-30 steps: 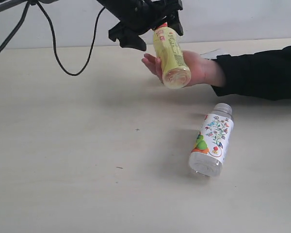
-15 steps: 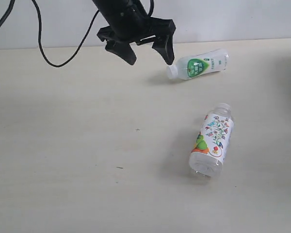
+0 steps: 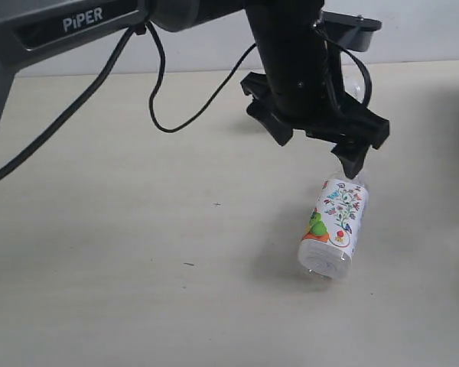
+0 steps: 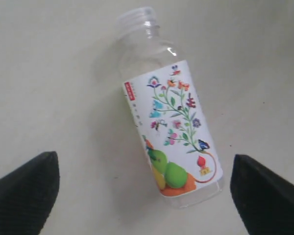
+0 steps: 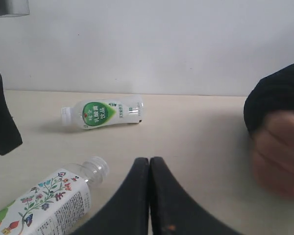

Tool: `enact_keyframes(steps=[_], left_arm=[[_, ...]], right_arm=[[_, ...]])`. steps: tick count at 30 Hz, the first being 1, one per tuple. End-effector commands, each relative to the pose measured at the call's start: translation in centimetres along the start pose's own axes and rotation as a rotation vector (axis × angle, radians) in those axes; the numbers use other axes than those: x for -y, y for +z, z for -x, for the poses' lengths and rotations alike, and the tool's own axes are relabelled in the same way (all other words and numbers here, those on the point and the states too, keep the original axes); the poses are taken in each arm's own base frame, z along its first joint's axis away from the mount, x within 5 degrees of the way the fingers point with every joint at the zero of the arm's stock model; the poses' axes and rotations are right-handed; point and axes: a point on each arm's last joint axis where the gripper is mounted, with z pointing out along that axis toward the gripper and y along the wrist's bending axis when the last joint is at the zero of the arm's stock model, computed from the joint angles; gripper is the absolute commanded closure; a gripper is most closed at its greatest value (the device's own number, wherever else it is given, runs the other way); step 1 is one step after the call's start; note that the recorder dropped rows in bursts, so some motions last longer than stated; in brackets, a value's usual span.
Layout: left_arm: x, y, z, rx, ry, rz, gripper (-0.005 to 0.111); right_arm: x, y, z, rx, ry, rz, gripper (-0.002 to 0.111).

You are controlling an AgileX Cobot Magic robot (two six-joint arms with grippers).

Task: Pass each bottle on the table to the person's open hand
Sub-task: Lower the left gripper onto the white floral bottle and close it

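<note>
Two bottles are all I can see on the surface (image 3: 122, 275), and both lie on their sides. The bottle with flowers on its label (image 3: 335, 225) is toward the right edge, with its neck pointing to the far edge. My left hand (image 3: 317, 153) hangs right above it. Its fingers are spread wide, one on each side, not touching the bottle and holding nothing. The bottle with the green label (image 5: 102, 114) lies close to the far edge, by the wall. My right hand (image 5: 150, 188) is well away from the first bottle, fingers pressed together and empty. The person's hand (image 5: 279, 154), with its black sleeve (image 5: 277, 95), is over by the right edge. It is blurry, so I cannot tell if it is open. I think both bottles are yet to be handed over, the flowered one first.
</note>
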Motion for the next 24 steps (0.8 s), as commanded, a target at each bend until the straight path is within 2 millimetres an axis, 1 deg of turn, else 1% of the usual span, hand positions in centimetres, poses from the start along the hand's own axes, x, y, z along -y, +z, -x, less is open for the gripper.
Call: enact_keyframes(steps=[1,6,14,19,24], left_arm=[[1.6,1.1,-0.2,-0.02,-0.001,0.007,0.017],[2.3,4.2,-0.7,-0.082,-0.014,0.023,0.017],[1.8,8.0,-1.2,-0.137,-0.018,0.041,0.017],[1.6,9.5,-1.2,-0.123,-0.021,0.041,0.017],[1.5,10.3,-1.0,-0.104,-0.022,0.04,0.017]], right_arm=[[0.0,0.0,0.0,0.016,-0.004,-0.008,0.108],[0.0,0.0,0.0,0.016,-0.004,-0.008,0.108],[0.0,0.0,0.0,0.016,-0.002,-0.007,0.108],[0.0,0.0,0.0,0.016,-0.002,-0.007,0.108],[0.0,0.0,0.0,0.016,-0.002,-0.007,0.108]])
